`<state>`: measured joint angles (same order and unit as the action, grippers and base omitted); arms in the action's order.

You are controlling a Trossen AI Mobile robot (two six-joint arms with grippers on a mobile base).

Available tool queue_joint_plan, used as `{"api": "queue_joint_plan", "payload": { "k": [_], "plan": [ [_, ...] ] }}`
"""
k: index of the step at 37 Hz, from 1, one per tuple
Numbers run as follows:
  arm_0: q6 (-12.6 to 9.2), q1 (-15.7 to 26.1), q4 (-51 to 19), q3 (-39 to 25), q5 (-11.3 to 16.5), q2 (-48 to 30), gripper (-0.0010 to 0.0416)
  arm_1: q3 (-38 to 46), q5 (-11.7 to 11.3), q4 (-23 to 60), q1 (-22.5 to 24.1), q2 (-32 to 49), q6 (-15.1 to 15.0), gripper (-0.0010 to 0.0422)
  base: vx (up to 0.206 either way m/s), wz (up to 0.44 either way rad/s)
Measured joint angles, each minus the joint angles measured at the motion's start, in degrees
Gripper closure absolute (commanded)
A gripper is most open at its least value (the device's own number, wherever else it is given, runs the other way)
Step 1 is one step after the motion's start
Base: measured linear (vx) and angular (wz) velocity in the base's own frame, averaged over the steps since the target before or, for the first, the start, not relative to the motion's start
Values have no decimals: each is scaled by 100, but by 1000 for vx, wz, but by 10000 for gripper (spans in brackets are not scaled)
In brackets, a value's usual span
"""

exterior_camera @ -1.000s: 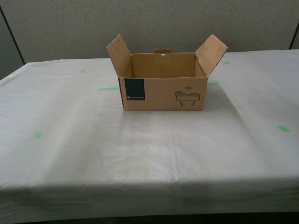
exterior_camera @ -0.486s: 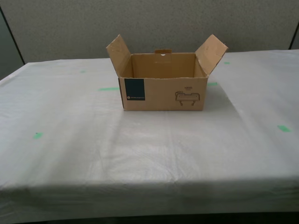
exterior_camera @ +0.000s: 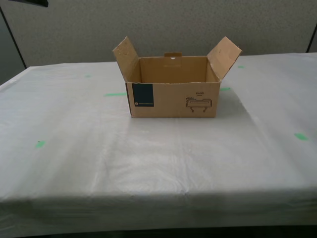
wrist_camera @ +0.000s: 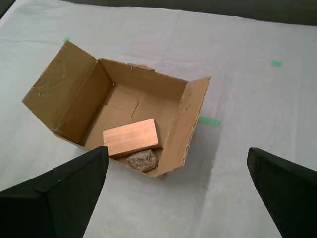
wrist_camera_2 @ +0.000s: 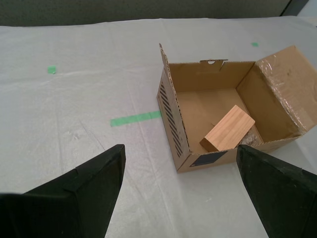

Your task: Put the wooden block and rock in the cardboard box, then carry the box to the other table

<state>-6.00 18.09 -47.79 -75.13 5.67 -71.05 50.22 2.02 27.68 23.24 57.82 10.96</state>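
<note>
First wrist view shows the wooden block (wrist_camera: 131, 138) lying flat inside the cardboard box (wrist_camera: 185, 124), the rock (wrist_camera: 143, 160) just beside it, perhaps touching. Exterior view has the box at upper centre on the other table (exterior_camera: 148, 158). My first gripper (wrist_camera: 178, 193) and my second gripper (wrist_camera_2: 181, 186) hang spread wide, empty.
</note>
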Motion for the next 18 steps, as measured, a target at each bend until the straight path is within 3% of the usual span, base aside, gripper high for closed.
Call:
{"api": "queue_joint_plan", "payload": {
  "k": [8,18],
  "plan": [
    [131,0,708,595,0,404,16,-28,0,-33,0,-2,0,108,0,0],
    [146,-4,706,660,0,428,16,-28,0,-48,0,-2,0,108,0,0]
  ]
}}
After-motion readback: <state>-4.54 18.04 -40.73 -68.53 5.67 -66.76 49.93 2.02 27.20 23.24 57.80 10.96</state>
